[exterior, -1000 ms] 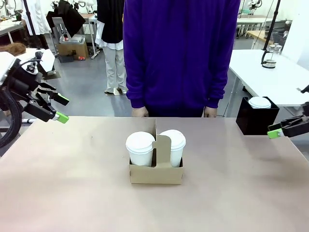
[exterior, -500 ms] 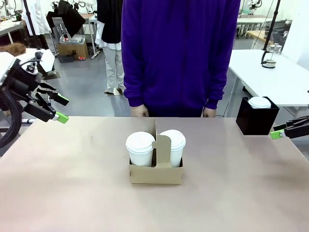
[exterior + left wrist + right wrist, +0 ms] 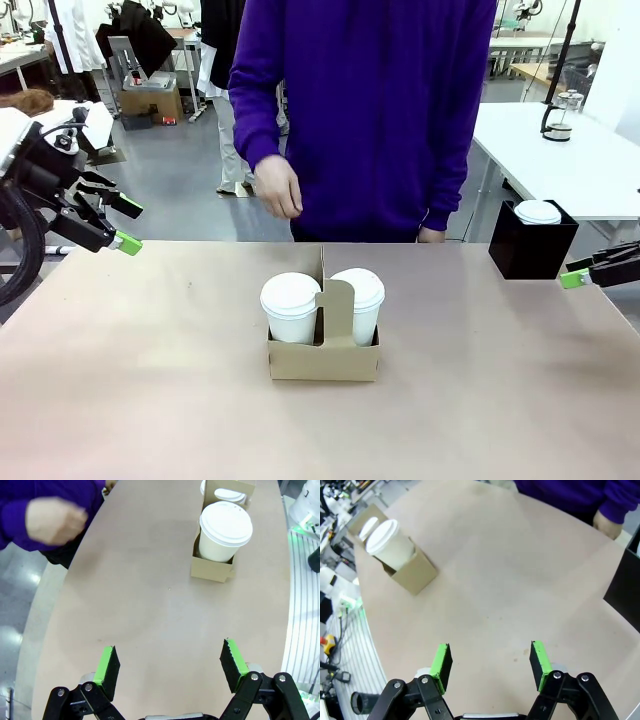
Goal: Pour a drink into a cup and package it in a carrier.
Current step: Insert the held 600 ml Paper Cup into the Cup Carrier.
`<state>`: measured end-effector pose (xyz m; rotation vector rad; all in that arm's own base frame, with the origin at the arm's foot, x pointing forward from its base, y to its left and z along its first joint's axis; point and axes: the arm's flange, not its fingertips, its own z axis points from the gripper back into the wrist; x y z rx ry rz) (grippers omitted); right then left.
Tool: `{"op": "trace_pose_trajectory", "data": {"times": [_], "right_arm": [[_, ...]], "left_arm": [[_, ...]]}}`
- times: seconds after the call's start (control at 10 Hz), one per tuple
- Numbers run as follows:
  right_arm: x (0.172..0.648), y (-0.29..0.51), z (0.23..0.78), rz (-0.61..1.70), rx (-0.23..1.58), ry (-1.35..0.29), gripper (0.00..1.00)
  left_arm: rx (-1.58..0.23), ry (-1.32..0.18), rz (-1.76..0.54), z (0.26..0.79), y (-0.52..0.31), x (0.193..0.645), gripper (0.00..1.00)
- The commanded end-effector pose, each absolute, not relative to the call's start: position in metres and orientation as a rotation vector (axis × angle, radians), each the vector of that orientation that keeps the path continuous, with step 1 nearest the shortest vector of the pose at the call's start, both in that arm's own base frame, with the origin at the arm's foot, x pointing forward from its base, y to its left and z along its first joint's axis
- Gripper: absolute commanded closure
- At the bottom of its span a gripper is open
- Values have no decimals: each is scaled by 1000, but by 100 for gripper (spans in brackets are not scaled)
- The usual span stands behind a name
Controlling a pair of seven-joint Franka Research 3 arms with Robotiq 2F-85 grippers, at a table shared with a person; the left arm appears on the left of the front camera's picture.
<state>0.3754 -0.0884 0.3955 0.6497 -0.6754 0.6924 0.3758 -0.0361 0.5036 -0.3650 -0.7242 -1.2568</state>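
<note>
A brown cardboard carrier (image 3: 323, 357) stands mid-table with its handle upright. It holds two white paper cups, the left cup (image 3: 290, 308) and the right cup (image 3: 360, 300), both under white lids, so the drink is hidden. My left gripper (image 3: 128, 225) hovers open over the table's far left corner, well clear of the carrier. The right gripper (image 3: 572, 276) sits at the right edge, pointing inward. In the left wrist view the gripper (image 3: 170, 665) is open and empty, with a cup (image 3: 225, 530) and the carrier (image 3: 212, 567) ahead. In the right wrist view the gripper (image 3: 490, 665) has its jaws apart and empty, facing the carrier (image 3: 412, 575).
A person in a purple top stands at the far edge, one hand (image 3: 278, 190) raised above the table and the other hand (image 3: 432, 235) at the edge. A black box (image 3: 532, 245) with a white lid in it sits at the far right. A glass press pot (image 3: 558, 118) stands on the table behind.
The person's hand on the picture's left has lifted from the table edge. My right gripper has drawn back slightly toward the right edge. The left arm and the carrier stay put.
</note>
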Motion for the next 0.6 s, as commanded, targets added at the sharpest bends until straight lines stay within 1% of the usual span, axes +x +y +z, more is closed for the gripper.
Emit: {"op": "trace_pose_trajectory", "data": {"times": [0.0, 0.5], "right_arm": [[377, -89, 397, 695, 665, -671, 21], [377, -89, 397, 695, 665, -671, 21]], "left_arm": [[-378, -736, -1262, 503, -36, 377, 0], [-378, -736, -1262, 503, -36, 377, 0]]}}
